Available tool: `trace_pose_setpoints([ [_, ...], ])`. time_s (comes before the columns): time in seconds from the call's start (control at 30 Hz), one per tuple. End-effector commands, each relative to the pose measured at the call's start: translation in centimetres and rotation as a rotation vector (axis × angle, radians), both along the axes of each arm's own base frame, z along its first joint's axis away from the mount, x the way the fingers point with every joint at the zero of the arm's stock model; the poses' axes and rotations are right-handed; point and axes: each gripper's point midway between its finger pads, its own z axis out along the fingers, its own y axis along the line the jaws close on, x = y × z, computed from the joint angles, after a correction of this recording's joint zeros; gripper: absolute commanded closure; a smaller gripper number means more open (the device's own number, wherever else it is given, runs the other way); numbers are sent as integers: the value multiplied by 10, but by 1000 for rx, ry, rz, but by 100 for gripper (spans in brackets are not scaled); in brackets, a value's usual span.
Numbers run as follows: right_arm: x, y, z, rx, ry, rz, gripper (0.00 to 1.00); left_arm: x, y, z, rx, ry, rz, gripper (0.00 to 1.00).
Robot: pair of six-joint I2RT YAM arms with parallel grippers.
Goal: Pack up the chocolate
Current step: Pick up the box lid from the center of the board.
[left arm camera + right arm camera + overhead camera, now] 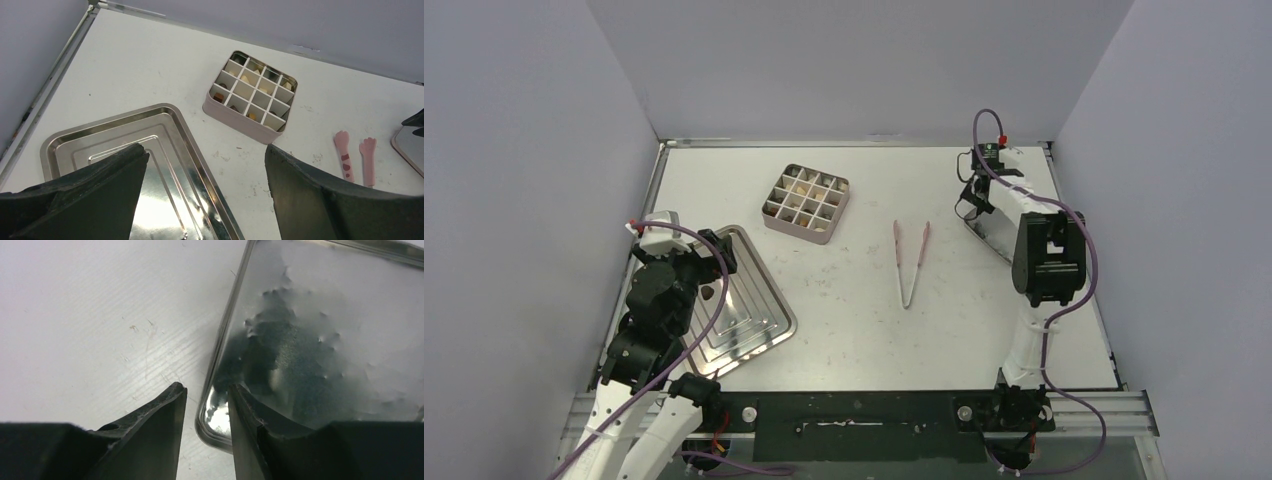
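In the cells of the gridded tin [235, 119], the chocolate [245, 78] sits as small brown, tan and cream pieces. Several cells are filled, and others show only their white dividers.

To the right of the tin, past the pink tongs [910, 262], a shiny flat lid [325, 340] lies on the bench [854, 340]. The right fingers [160, 415] stand part-open astride its rim, one over the bench and one over the metal. Bare bench shows in the gap, so nothing looks clamped.

If closing the tin comes next, the move turns on this — the lid must travel leftward to the tin, across the tongs. Their long axis runs toward and away from the arms, with the prongs at the far end. The right arm is much the nearer to the lid.

To the left of the tin and nearer the arms, the left fingers [100, 190] hang spread wide over the silver tray [165, 125], grasping nothing.

Several things are hard to make out:
- From above, the right arm covers most of the lid, so its outline is largely hidden.
- Whether the right fingers touch the rim I cannot tell.
- A dark speck [707, 293] on the tray may be a stray piece or a reflection — too small to say.
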Motion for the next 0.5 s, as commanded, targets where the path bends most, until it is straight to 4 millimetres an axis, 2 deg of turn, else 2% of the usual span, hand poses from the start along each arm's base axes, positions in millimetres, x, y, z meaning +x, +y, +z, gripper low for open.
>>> trace_pose_setpoints([
  [0.0, 20, -3, 1, 9, -35, -19, 63, -1, 3, 8, -7, -28, 14, 15],
  [0.33, 21, -9, -17, 15, 7, -48, 66, -1, 5, 8, -7, -26, 25, 15],
  [0.4, 23, -7, -22, 23, 12, -36, 74, 0, 6, 7, -2, -23, 31, 15],
  [0.47, 23, -2, -24, 37, 24, -12, 87, -1, 8, 5, 8, -11, 41, 15],
])
